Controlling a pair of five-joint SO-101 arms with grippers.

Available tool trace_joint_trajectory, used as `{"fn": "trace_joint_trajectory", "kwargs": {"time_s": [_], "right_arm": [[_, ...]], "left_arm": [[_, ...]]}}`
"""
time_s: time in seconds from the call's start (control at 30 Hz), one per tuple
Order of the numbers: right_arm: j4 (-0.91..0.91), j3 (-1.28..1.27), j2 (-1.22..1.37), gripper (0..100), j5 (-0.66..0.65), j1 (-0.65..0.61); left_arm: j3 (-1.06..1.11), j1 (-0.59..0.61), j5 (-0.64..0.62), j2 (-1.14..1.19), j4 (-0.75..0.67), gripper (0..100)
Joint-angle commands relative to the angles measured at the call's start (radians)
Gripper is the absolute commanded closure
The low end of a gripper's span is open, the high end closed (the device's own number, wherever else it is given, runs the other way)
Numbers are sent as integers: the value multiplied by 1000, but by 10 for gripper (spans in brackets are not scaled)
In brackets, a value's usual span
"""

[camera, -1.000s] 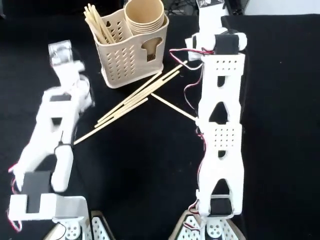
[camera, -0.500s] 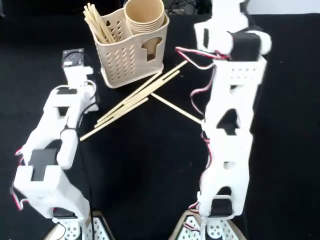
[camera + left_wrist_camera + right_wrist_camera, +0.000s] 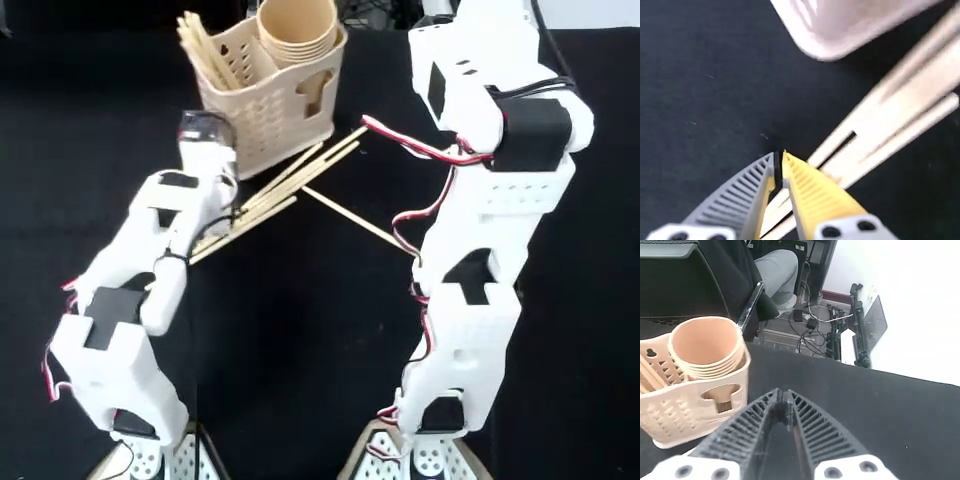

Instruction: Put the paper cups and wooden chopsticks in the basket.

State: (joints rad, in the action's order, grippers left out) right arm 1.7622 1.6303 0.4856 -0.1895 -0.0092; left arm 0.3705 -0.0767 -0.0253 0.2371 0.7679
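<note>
The basket (image 3: pixel 270 110) stands close to the far edge of the black table (image 3: pixel 300 340), with bare cloth to either side of it and a wide open stretch in the middle between the two arms; a nested stack of paper cups (image 3: pixel 297 30) sits upright in one compartment and a sheaf of wooden chopsticks (image 3: pixel 203 50) leans out of the other; a loose bundle of chopsticks (image 3: pixel 300 172) lies flat on the cloth just in front of the basket, running diagonally from near its base toward the left arm (image 3: pixel 150 260), and a single chopstick (image 3: pixel 355 218) runs off from the bundle's side near its middle, pointing toward the right arm (image 3: pixel 490 220); the left arm stretches forward and low, its wrist beside the basket's front corner; the left gripper (image 3: pixel 778 159) hangs right over the near end of the bundle with its tips pressed together, pale wood showing in the slit behind them, though whether it pinches a stick is unclear; the right arm is folded tall, and the right gripper (image 3: pixel 784 399) is raised near the basket with its black fingers closed on nothing.
</note>
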Motion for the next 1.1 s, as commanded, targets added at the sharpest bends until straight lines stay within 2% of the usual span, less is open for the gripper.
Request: {"fn": "trace_joint_trajectory", "kwargs": {"time_s": [0.0, 0.43, 0.73, 1.07], "right_arm": [[8, 38, -65, 986, 3, 37], [6, 38, -151, 985, 3, 83], [5, 38, -150, 985, 3, 83], [6, -85, -88, 985, 2, 100]], "left_arm": [[-44, -70, 26, -9, 60, 946], [64, -76, 23, -41, 94, 946], [400, -160, 61, -453, -28, 946], [553, -130, 63, -819, 61, 946]]}}
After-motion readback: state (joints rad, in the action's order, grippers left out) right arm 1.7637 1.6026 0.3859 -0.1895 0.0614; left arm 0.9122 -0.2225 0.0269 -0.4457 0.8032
